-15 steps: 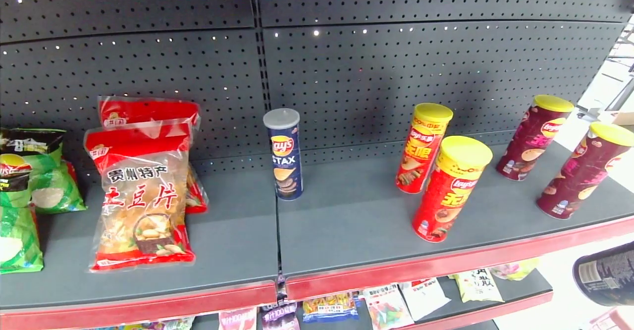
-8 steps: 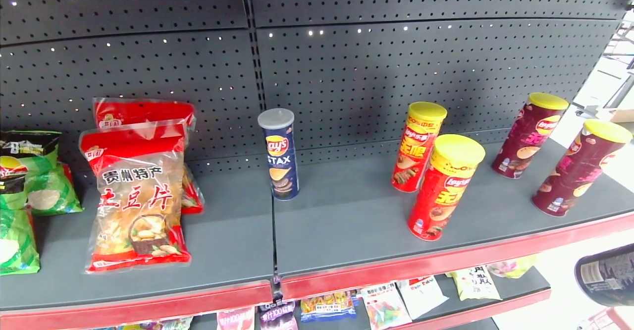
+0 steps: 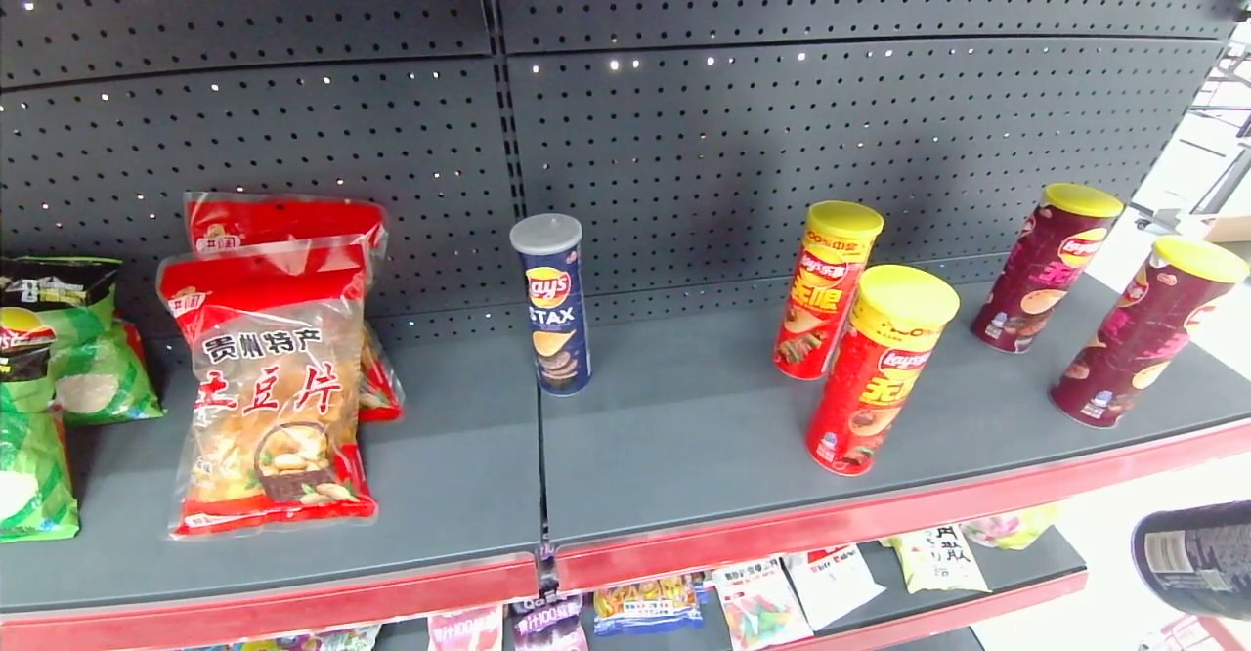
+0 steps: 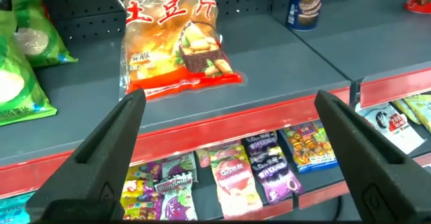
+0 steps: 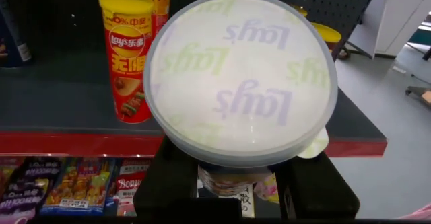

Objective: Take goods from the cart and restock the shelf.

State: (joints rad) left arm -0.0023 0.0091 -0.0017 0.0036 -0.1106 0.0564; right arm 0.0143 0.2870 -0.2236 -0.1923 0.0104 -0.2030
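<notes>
My right gripper (image 5: 242,183) is shut on a dark chip can whose pale plastic lid (image 5: 242,79) faces the wrist camera. The head view catches that can (image 3: 1197,558) at the lower right, below and in front of the grey shelf (image 3: 684,436). A red can (image 5: 128,56) stands on the shelf just beyond it. My left gripper (image 4: 229,157) is open and holds nothing, in front of the shelf's red front edge (image 4: 202,120), near a red bag of chips (image 4: 178,42).
On the shelf stand a dark blue can (image 3: 552,304), two red cans (image 3: 880,368), two maroon cans (image 3: 1143,328), red bags (image 3: 274,377) and green bags (image 3: 59,358). Bare shelf lies between the blue can and the red cans. Small packets (image 3: 831,583) fill the lower shelf.
The head camera has shifted slightly, so the whole shelf sits a bit further left. The held can at the lower right has shifted a little.
</notes>
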